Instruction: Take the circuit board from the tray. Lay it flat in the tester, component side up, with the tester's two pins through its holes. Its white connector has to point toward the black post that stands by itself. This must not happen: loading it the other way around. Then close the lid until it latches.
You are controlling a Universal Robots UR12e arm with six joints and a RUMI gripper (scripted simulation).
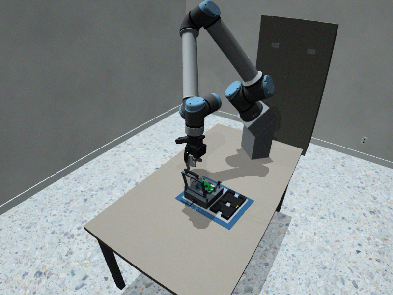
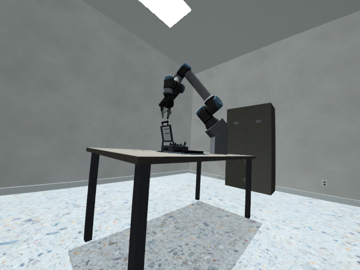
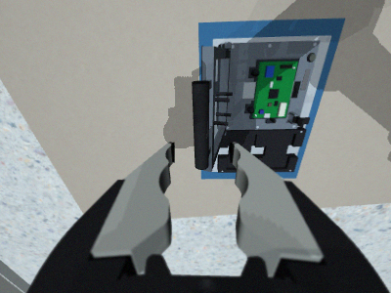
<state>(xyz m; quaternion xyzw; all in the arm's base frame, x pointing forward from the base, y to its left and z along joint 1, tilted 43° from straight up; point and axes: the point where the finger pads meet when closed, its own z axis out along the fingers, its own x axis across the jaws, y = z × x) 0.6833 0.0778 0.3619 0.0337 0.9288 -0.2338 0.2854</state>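
Note:
The green circuit board (image 3: 274,90) lies flat in the dark tester (image 1: 203,193), component side up; it also shows in the top view (image 1: 208,188). The tester's lid (image 2: 166,132) (image 3: 201,124) stands upright on its hinge, and in the wrist view its black handle bar lies just beyond my fingertips. My gripper (image 1: 191,163) hangs a little above the top of the lid, fingers pointing down. The fingers stand partly apart with nothing between them. The black tray (image 1: 228,204) beside the tester holds no board.
Tester and tray sit on a blue mat (image 1: 215,203) near the middle of the table. The arm's grey base (image 1: 258,133) stands at the table's far end. A dark cabinet (image 1: 294,79) stands behind it.

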